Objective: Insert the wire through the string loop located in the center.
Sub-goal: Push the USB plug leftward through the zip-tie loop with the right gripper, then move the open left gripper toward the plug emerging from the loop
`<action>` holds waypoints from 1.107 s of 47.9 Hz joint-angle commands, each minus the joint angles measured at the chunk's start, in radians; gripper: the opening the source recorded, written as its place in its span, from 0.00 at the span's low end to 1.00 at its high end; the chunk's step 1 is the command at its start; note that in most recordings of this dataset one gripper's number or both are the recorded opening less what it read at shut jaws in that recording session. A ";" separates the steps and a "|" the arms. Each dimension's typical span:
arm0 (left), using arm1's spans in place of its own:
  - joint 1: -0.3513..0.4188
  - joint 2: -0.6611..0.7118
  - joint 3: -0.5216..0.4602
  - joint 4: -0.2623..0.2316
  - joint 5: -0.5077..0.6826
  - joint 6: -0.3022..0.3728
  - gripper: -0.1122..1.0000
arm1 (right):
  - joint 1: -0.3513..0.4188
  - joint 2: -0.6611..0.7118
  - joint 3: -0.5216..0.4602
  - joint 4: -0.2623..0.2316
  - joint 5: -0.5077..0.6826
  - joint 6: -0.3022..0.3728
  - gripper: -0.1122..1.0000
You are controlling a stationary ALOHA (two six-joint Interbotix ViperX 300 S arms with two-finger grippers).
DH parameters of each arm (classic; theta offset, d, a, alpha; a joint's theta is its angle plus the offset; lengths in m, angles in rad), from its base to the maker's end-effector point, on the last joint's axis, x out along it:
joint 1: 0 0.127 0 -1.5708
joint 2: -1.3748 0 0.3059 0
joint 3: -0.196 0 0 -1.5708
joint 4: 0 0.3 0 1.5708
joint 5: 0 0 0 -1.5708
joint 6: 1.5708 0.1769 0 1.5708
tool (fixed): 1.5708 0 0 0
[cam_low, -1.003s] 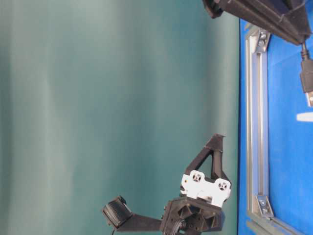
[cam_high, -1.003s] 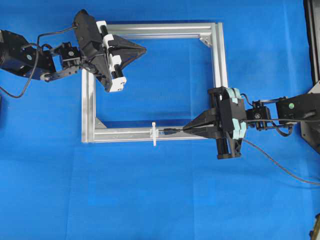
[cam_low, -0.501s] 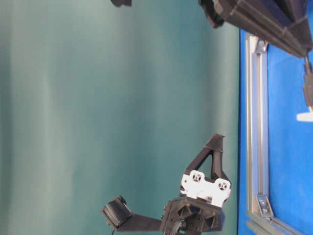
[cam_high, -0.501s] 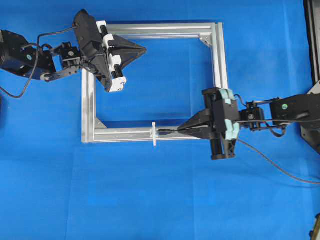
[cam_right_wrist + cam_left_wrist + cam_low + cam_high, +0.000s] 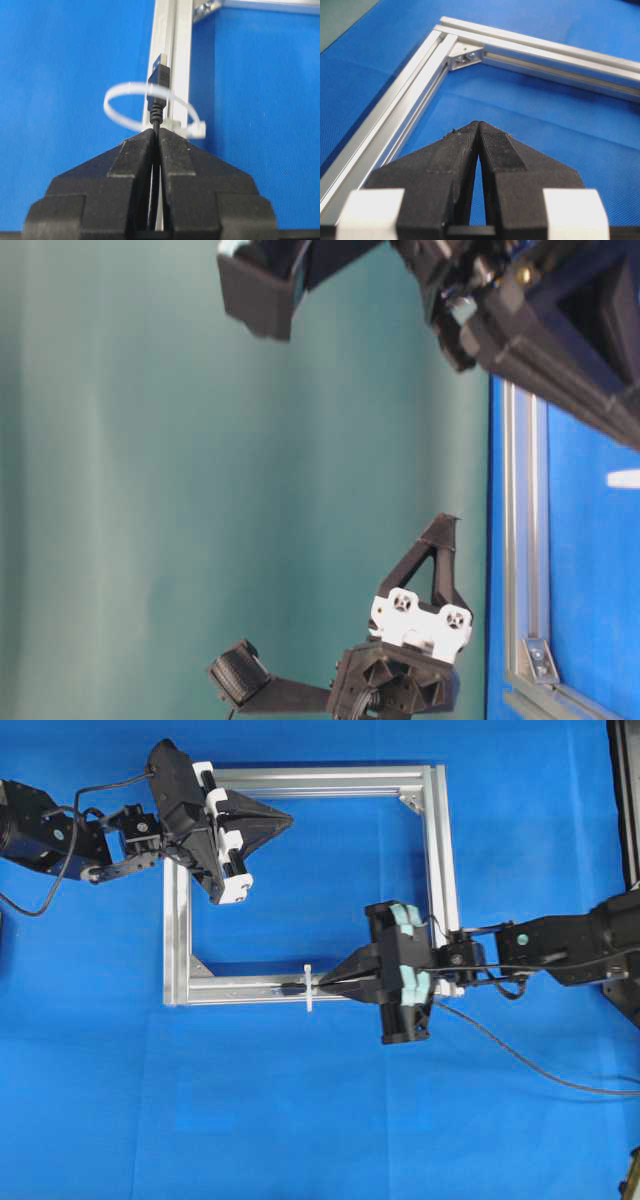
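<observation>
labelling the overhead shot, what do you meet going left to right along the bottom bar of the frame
Frame's bottom-left corner → the wire's plug tip, poking just past the loop → string loop → right gripper, jaws shut on the wire → trailing wire running off to the right.

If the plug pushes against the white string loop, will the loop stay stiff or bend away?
The string loop is a thin white band standing open on the frame bar, so it probably flexes easily yet springs back. It seems fixed at its base, so likely it tilts rather than slides. The wire passes through it.
</observation>
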 commanded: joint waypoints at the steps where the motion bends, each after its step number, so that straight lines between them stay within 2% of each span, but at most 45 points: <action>1: 0.000 -0.032 -0.008 0.003 -0.011 0.000 0.10 | -0.002 0.003 -0.040 0.002 0.006 -0.002 0.09; 32: -0.012 -0.032 -0.006 0.003 -0.011 0.000 0.10 | 0.000 0.012 -0.052 0.002 0.017 -0.002 0.09; 44: -0.092 -0.037 0.011 0.003 -0.011 -0.009 0.10 | -0.002 0.012 -0.054 0.002 0.017 -0.002 0.09; 53: -0.170 -0.049 0.041 0.003 -0.011 -0.055 0.10 | 0.000 0.012 -0.054 0.002 0.017 -0.002 0.09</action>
